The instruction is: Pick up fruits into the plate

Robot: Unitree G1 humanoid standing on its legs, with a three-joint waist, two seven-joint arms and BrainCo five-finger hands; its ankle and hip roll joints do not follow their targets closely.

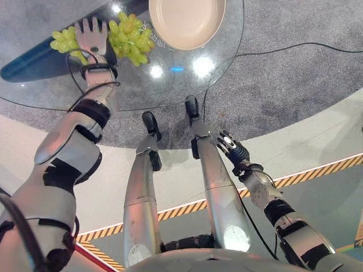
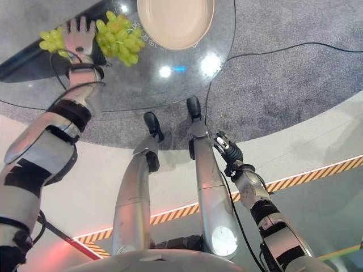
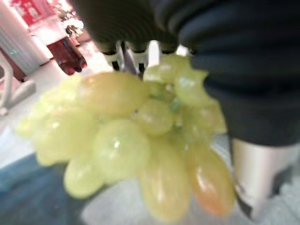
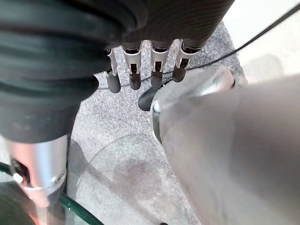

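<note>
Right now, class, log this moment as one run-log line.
left hand: open, resting on green grapes on glass table | plate: no fruit yet | right hand: idle, hanging low

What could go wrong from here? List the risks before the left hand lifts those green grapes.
1. The left hand lies flat over the bunch of green grapes with straight fingers, so nothing is gripped; a lift may leave them behind.
2. Loose grapes could roll across the round glass table, which shows no raised rim.
3. The beige round plate sits near the table's edge; a sideways push could nudge it.
</note>
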